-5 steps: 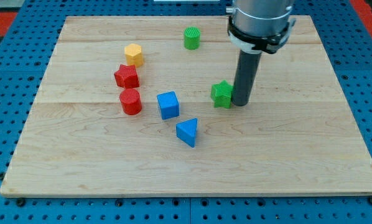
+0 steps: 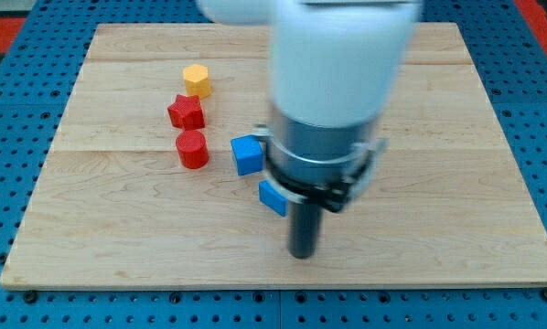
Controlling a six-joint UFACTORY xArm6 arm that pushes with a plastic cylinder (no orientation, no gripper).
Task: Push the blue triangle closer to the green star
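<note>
The blue triangle (image 2: 272, 196) lies near the board's middle, partly hidden behind my arm. My tip (image 2: 303, 254) moves over the board just below and to the right of it, close to the board's bottom edge. The green star is hidden behind the arm's blurred body, so its place does not show.
A blue cube (image 2: 246, 154) sits just above and left of the triangle. A red cylinder (image 2: 192, 149), a red star (image 2: 186, 112) and a yellow hexagon (image 2: 196, 80) stand in a column at the left. The wooden board (image 2: 91, 228) lies on a blue pegboard.
My tip has swung from beside the green star down and left to below-right of the blue triangle. The arm now covers the green star and the green cylinder.
</note>
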